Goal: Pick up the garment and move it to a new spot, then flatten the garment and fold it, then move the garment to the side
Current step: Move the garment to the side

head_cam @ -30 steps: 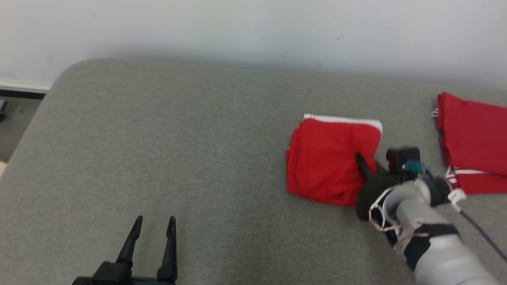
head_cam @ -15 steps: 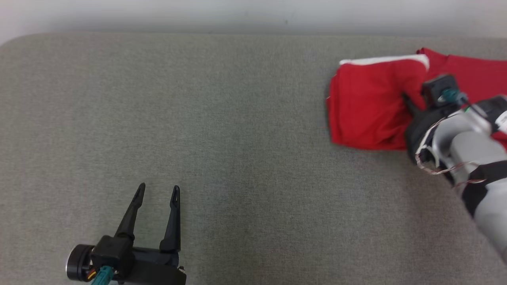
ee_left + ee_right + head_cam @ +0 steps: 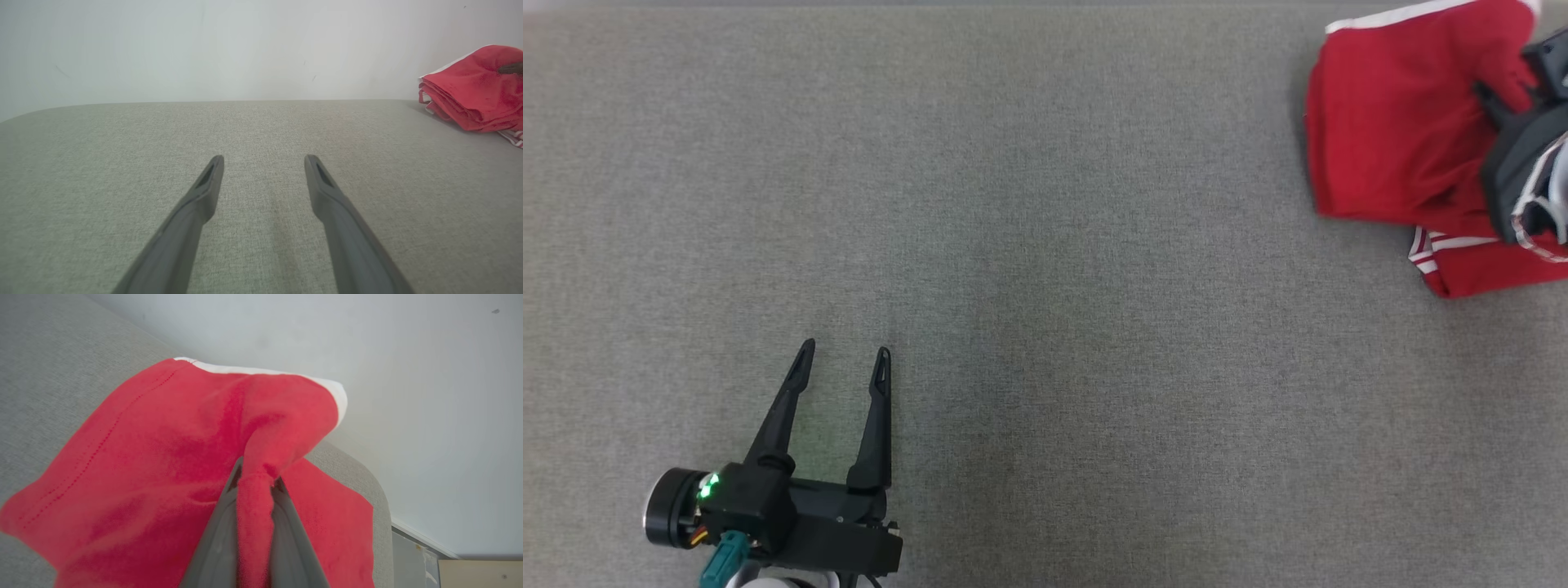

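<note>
Now | step: side placement of folded garment (image 3: 1388, 122), far right of table (image 3: 1045, 245) | right end effector (image 3: 255, 486) clamped on a fabric pinch | left end effector (image 3: 845, 349) apart, near left | carry low, release flat, preserving folds

Garment (image 3: 1388, 122): soft matt red cloth, stitched hem, white band at one edge. Worktop (image 3: 1045, 286): grey woven fabric, matt, fine rough grain. Left hand (image 3: 845, 349) and right hand (image 3: 255, 475): smooth dark plastic fingers, dull sheen. Wall (image 3: 204, 49) behind the worktop: smooth, pale, matt.
</note>
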Motion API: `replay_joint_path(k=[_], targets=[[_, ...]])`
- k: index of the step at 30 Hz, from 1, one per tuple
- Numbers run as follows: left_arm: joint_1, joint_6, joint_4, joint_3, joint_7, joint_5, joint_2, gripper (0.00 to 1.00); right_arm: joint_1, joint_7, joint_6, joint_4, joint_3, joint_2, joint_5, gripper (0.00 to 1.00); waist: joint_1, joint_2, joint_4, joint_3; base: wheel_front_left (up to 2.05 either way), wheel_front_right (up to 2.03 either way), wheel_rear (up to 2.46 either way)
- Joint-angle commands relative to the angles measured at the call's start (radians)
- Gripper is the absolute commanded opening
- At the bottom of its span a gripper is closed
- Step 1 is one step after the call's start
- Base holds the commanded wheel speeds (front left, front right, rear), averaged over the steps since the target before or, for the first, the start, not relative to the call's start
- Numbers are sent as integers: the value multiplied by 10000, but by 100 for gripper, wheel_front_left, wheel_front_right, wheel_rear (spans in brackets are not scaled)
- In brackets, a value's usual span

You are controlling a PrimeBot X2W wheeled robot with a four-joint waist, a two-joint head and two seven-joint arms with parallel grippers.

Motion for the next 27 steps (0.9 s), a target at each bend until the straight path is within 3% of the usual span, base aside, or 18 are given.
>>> replay_joint_path(k=[1, 12, 22, 23, 24, 25, 27], targets=[[-104, -8, -66, 29, -27, 78, 58, 100, -212, 75, -25, -31, 126, -208, 155, 0, -1, -1, -75, 162, 0, 0, 0], [-246, -17, -390, -105, -27, 63, 258, 100, -1170, 900, -25, -236, 1433, -1625, 726, 0, -1, -1, -95, 612, 0, 0, 0], [-395, -8, -578, -86, -29, 40, 342, 100, -1600, 1097, -25, 183, 2197, -1880, 835, 0, -1, -1, -6, 881, 0, 0, 0], [-389, -7, -577, -69, -29, 43, 337, 100, -1651, 1102, -25, 252, 2241, -1872, 797, 15, -1, -1, 1, 881, 0, 0, 0], [-377, -8, -570, -55, -29, 45, 334, 100, -1713, 1033, -25, 321, 2288, -1849, 729, 49, -1, -1, 5, 874, 0, 0, 0], [-363, -7, -558, -33, -29, 45, 335, 100, -1751, 970, -25, 389, 2329, -1826, 705, 100, -1, -1, 3, 859, 0, 0, 0], [-319, -7, -515, 23, -29, 42, 328, 100, -1773, 922, -25, 510, 2407, -1768, 665, 100, -1, -1, -22, 790, 0, 0, 0]])
